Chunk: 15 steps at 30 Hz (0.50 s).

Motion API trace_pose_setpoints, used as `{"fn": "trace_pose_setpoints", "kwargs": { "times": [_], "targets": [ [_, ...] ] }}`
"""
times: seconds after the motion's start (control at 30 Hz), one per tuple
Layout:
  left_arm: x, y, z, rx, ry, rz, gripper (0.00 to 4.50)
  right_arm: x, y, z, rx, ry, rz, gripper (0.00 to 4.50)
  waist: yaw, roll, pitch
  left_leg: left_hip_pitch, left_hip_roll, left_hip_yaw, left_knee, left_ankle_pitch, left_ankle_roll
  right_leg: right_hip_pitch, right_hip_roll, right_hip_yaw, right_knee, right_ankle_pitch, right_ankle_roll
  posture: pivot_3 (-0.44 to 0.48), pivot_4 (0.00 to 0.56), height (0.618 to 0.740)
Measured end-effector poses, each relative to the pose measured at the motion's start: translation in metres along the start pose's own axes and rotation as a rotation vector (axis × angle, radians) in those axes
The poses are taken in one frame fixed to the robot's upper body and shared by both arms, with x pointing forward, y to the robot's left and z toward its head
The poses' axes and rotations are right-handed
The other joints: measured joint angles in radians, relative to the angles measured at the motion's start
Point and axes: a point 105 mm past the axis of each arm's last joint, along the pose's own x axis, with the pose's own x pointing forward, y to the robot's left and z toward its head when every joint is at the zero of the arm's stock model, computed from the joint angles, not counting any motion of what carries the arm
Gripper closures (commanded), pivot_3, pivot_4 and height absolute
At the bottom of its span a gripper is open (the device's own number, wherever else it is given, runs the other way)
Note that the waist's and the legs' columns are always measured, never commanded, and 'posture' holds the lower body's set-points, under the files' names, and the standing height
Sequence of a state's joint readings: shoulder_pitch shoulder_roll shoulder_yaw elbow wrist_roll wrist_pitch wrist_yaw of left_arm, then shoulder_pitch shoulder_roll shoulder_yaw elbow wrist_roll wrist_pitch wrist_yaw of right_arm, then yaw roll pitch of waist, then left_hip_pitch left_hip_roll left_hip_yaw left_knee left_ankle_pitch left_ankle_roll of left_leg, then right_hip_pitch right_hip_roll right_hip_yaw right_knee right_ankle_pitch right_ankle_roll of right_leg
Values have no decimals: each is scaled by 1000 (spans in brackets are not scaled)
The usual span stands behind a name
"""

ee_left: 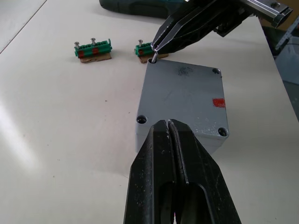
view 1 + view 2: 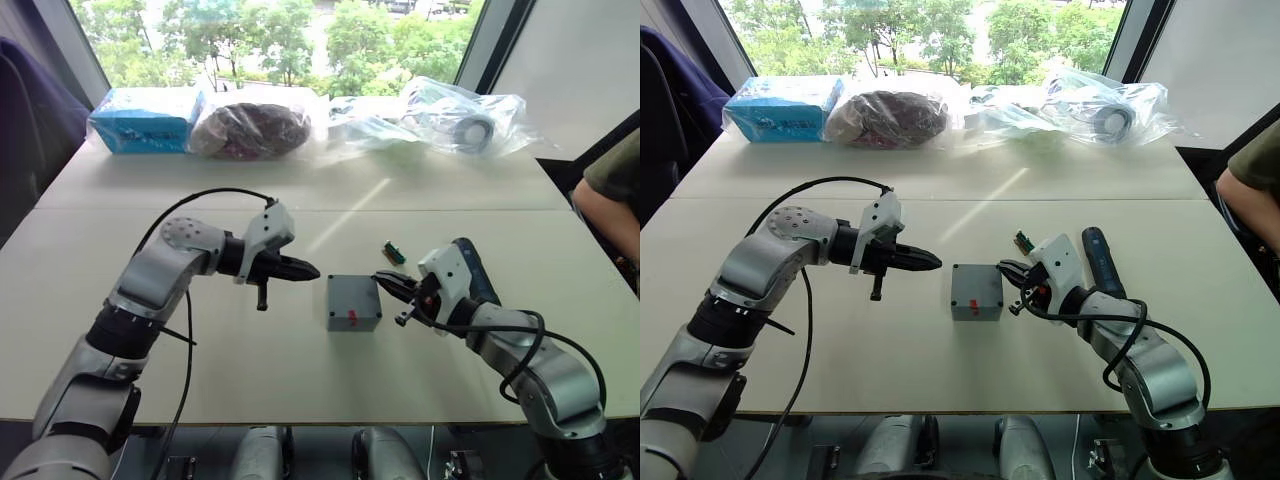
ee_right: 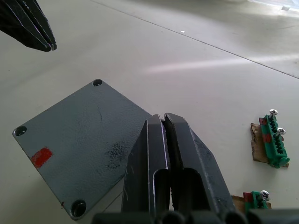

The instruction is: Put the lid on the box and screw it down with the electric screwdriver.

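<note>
Head views: the box (image 2: 354,303) sits mid-table with the lid (image 1: 183,97) on it, between the left gripper (image 2: 306,270) and the right gripper (image 2: 386,282). The electric screwdriver (image 2: 1100,261) lies just beyond the right arm.
Left wrist view: left gripper (image 1: 168,125) has its fingers pressed together, empty, poised over the lid's near edge. The right gripper's tips (image 1: 157,45) meet over a corner hole, pinching a small screw (image 1: 153,58). A red mark (image 1: 218,103) sits on the lid. Two green screw holders (image 1: 93,49) lie beyond.
Right wrist view: right gripper fingers (image 3: 164,120) closed, over a lid corner; three of the lid's corner holes show open.
Surface: pale table (image 2: 105,285), two tops butted together.
Room: bagged items (image 2: 256,127) and a blue carton (image 2: 143,119) line the window side; a person's arm (image 2: 605,215) at the right edge.
</note>
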<state>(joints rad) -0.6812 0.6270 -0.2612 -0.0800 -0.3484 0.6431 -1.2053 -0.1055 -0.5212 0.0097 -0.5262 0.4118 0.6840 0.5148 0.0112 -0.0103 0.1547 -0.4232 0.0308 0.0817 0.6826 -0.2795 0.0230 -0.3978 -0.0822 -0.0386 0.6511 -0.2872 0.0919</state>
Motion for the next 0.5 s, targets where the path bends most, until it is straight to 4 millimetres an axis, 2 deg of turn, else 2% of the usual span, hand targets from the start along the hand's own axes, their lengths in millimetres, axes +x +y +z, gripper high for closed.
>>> {"fn": "trace_pose_setpoints", "kwargs": {
  "times": [0.23, 0.27, 0.3, 0.5],
  "targets": [
    [1, 1, -1, 2, 3, 4, 4500, 5, -6, 4, -15, -12, -10, 4481, 1, 0, 0, 0, 0, 0, 0, 0, 0, 0, 0, 0, 0, 0, 0, 0, 150, 740],
    [1, 1, -1, 2, 3, 5, 4500, 6, -6, 4, -17, -13, -10, 3951, 1, 0, 0, 0, 0, 0, 0, 0, 0, 0, 0, 0, 0, 0, 0, 0, 150, 740],
    [1, 1, -1, 2, 3, 8, 4500, 6, -7, 3, -19, -12, -13, 3728, 0, 0, 0, 0, 0, 0, 0, 0, 0, 0, 0, 0, 0, 0, 0, 0, 150, 740],
    [1, 1, -1, 1, 3, 10, 4500, 6, -7, 1, -18, -8, -6, 1276, -1, 0, 0, 0, 0, 0, 0, 0, 0, 0, 0, 0, 0, 0, 0, 0, 150, 740]
  ]
}}
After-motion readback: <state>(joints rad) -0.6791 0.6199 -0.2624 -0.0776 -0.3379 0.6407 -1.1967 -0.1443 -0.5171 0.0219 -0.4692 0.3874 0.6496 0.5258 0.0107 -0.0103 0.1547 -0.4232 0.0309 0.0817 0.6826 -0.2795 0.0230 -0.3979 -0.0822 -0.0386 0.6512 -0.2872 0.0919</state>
